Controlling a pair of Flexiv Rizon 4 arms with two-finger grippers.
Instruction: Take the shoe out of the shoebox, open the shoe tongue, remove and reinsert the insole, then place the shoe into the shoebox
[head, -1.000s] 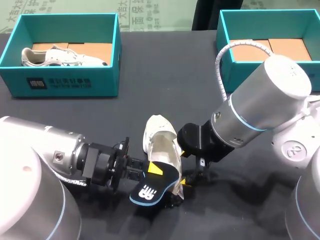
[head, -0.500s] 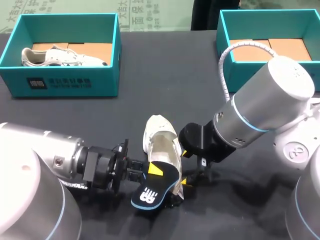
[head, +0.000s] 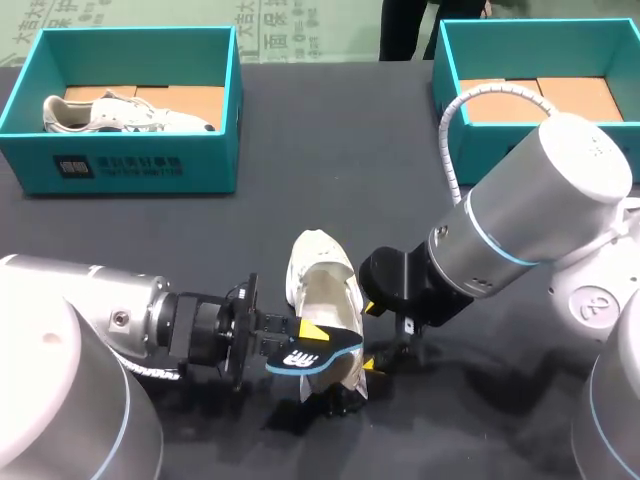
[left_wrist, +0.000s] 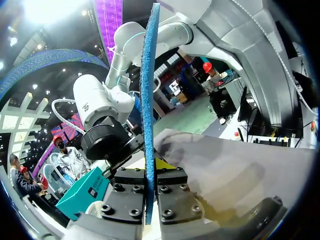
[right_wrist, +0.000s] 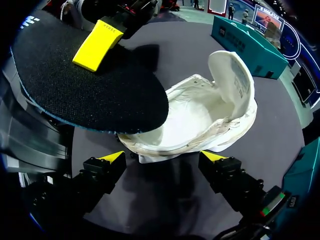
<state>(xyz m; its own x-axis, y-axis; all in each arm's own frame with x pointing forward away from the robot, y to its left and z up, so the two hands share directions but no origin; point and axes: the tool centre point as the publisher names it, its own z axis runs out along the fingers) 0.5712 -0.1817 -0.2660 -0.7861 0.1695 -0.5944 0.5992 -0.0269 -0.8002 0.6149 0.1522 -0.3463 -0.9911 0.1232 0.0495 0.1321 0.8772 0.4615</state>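
Insole (head: 312, 358) | pinched between left gripper (left_wrist: 150, 172) fingers, jutting out ahead of them, over heel end of white shoe (right_wrist: 200, 115) | right gripper (right_wrist: 162, 156) spread wide, both tips beside shoe's right side

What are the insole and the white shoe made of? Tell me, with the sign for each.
Insole: probably foam under dark knit fabric, matt; pebbly top, spongy blue edge, curving in the left hand. Shoe: seemingly white mesh and synthetic leather, matt; soft creased lining.

Dark charcoal table (head: 330, 150), matte top, even overhead light, soft blurred shadows
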